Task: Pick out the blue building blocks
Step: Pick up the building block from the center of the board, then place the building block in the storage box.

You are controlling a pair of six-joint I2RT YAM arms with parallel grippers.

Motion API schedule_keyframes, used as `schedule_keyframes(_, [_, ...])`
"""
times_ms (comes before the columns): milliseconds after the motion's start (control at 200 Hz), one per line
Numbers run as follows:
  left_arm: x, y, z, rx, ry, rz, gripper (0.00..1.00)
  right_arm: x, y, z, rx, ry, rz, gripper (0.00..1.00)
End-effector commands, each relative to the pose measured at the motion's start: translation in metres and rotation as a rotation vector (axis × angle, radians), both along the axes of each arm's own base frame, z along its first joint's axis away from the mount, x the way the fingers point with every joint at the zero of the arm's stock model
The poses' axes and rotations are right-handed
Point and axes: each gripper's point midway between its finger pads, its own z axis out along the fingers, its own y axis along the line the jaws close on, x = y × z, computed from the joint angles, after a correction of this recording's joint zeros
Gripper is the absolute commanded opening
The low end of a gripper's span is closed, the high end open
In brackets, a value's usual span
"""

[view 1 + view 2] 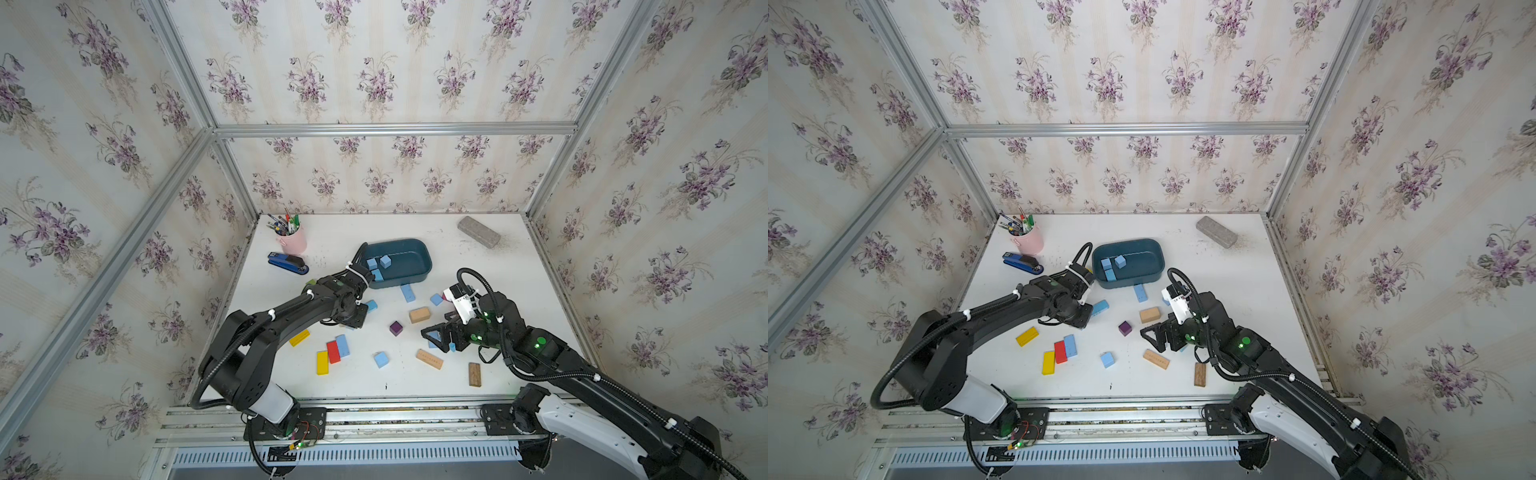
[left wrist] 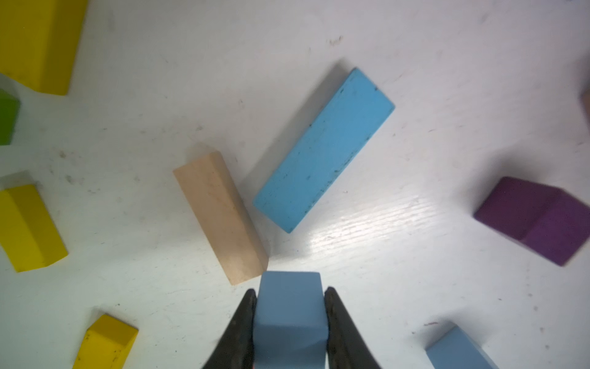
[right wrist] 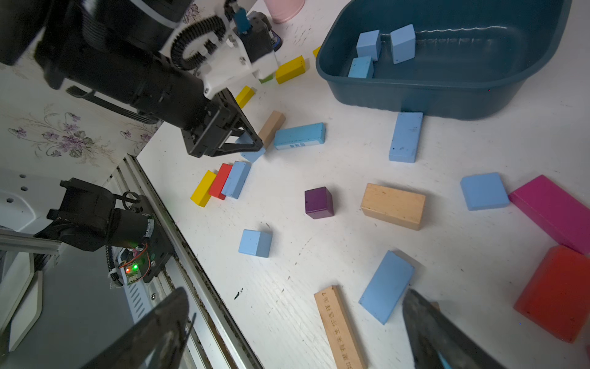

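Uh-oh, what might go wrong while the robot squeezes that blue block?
The left gripper pinches the blue block right beside a plain wood block; lifting might nudge it. The open right gripper hangs over a flat blue block next to a wooden plank, so it might catch that too.

Blue block (image 2: 289,316) and green block (image 2: 7,116) run past the edge.
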Motion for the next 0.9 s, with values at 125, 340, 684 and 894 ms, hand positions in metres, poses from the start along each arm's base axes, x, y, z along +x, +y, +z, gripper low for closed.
schedule_keyframes(125, [0.036,-0.03,0.093,-0.289,-0.247,0.147,0.09,0.007,-0.002,-0.004,-0.019,-0.001,-0.037,0.99])
schedule_keyframes(340, [0.081,-0.058,0.136,-0.401,-0.338,0.215,0.07,0.008,-0.004,-0.005,-0.025,0.0,-0.051,1.0])
schedule_keyframes(684, [0.153,-0.132,0.119,-0.423,-0.322,0.196,0.06,0.015,-0.011,-0.005,-0.044,-0.002,-0.11,1.0])
schedule_keyframes(894, [0.191,-0.162,0.086,-0.402,-0.306,0.215,0.05,0.014,-0.015,-0.004,-0.043,0.004,-0.132,1.0])
